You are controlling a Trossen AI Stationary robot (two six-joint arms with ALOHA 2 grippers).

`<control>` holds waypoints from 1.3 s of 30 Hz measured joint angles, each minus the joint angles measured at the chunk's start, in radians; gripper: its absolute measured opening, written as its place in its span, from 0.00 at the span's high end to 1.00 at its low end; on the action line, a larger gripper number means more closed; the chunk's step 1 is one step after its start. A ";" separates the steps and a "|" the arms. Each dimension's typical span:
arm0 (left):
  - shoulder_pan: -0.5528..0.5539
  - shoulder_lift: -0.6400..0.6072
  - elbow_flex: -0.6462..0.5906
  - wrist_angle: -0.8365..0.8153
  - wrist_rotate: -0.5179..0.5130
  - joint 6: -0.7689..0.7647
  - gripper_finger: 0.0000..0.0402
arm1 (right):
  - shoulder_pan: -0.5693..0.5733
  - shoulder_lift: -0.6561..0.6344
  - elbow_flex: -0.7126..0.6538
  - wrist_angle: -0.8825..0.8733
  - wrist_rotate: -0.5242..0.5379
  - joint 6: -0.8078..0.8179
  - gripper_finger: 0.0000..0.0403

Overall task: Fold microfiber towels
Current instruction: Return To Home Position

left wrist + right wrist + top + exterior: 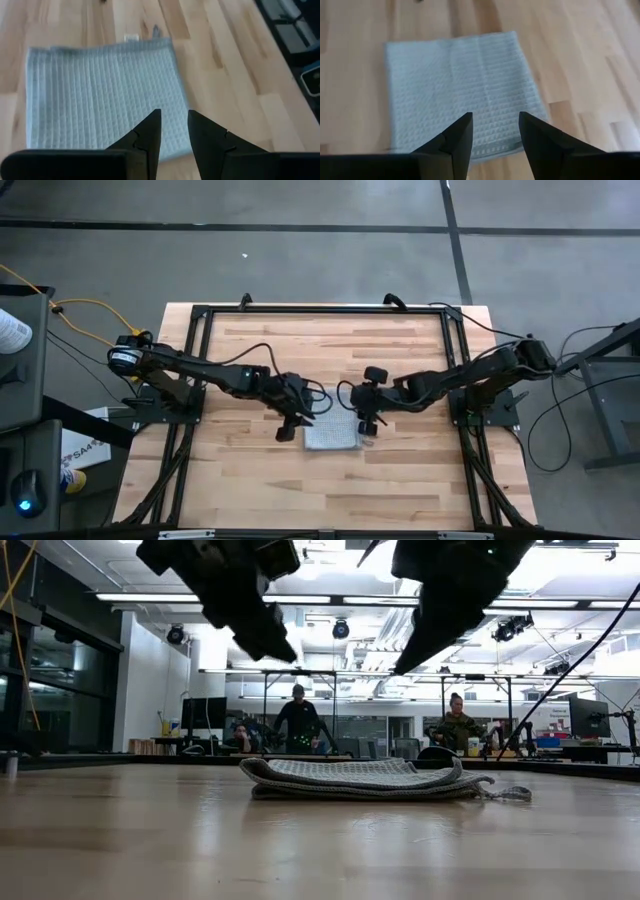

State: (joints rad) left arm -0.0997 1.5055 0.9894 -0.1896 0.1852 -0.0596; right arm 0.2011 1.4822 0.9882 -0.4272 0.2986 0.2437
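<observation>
The light grey-blue microfiber towel (331, 437) lies folded in a flat stack on the wooden table (420, 480), slightly near of centre. The low view (365, 778) shows its layers. A small white tag (131, 37) sticks out at its right edge. My left gripper (300, 423) hovers above the towel's left edge, open by a narrow gap (174, 114). My right gripper (366, 423) hovers above the towel's right edge, open wider (495, 116). In the low view both grippers hang well above the towel, the left (285, 655) and the right (400, 668).
A black frame (320, 310) runs around the tabletop, and the arm bases stand at the left (165, 395) and right (490, 405) edges. Bare wood lies near and far of the towel. People sit and stand in the room beyond (297, 720).
</observation>
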 joint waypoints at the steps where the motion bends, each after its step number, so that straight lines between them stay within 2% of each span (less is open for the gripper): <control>1: -0.004 0.000 0.000 -0.016 0.000 -0.003 0.76 | 0.003 0.000 0.000 -0.003 -0.015 -0.008 0.62; 5: -0.006 0.000 0.000 -0.062 -0.001 -0.006 0.76 | 0.010 0.000 0.000 -0.004 -0.024 0.009 0.62; 9: -0.006 0.000 0.000 -0.055 -0.001 -0.063 0.76 | 0.009 0.000 0.000 -0.004 -0.088 0.034 0.62; 14: -0.006 0.000 0.000 -0.038 -0.001 -0.133 0.76 | 0.009 0.000 0.000 -0.004 -0.129 0.156 0.62; 18: -0.006 0.001 -0.001 -0.052 -0.001 -0.214 0.76 | 0.009 0.000 0.000 -0.003 -0.220 0.219 0.62; 22: -0.006 0.001 -0.001 -0.052 -0.003 -0.234 0.76 | 0.009 0.000 0.000 -0.003 -0.322 0.257 0.62; 27: -0.005 0.001 -0.001 -0.051 0.002 -0.299 0.76 | 0.009 0.000 0.000 0.002 -0.357 0.315 0.62; 31: -0.015 0.001 -0.001 -0.029 0.106 -0.253 0.76 | 0.009 0.000 0.000 0.035 -0.356 0.381 0.62; 36: -0.043 -0.030 -0.001 0.051 0.265 -0.185 0.76 | 0.036 -0.040 -0.002 0.178 -0.393 0.282 0.62; 39: -0.068 -0.077 -0.002 0.052 0.284 -0.150 0.76 | 0.059 -0.099 0.000 0.252 -0.432 0.242 0.62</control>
State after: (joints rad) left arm -0.1675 1.4289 0.9878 -0.1376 0.4693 -0.2097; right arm 0.2599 1.3836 0.9882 -0.1751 -0.1333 0.4854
